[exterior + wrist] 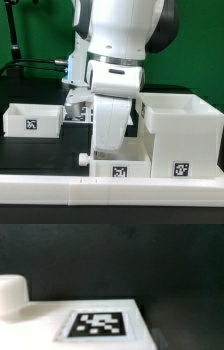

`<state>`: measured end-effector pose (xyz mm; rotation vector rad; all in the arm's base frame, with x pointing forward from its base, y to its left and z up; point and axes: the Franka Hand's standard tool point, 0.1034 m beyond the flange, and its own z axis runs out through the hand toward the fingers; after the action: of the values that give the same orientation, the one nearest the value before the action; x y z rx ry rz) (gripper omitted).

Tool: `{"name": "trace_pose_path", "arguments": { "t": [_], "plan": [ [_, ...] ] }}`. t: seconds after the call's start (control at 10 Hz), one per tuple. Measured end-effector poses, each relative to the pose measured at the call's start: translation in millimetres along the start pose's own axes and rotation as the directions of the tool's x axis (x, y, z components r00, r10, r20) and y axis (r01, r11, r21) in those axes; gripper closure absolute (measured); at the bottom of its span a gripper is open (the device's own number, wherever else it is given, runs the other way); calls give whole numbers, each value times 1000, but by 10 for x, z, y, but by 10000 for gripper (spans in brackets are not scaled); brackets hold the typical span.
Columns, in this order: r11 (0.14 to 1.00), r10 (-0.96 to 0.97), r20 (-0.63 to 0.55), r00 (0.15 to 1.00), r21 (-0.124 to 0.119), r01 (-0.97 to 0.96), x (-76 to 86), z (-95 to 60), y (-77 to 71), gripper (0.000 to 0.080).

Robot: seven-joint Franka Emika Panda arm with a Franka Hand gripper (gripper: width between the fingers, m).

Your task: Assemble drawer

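At exterior view's right, casing (182,128); at left, first tray (28,118); second tray (122,167) seemingly touching casing, behind rail (50,187).

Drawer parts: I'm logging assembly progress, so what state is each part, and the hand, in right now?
casing: upright on the table.
lone tray: upright, open top up, standing apart from the casing.
knobbed tray: upright beside the casing, knob toward the exterior view's left; whether it is partly inserted is unclear.
hand: low over the knobbed tray; open or shut cannot be told.
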<state>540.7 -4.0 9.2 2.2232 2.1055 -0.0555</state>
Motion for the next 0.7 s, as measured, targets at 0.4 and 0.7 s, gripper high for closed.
{"name": "trace_pose_path", "arguments": {
  "t": [0.4, 0.7],
  "plan": [
    [998, -64, 19, 998, -21, 65, -20, 7, -5, 755],
    [998, -56, 20, 998, -21, 57, -46, 8, -2, 755]
  ]
}}
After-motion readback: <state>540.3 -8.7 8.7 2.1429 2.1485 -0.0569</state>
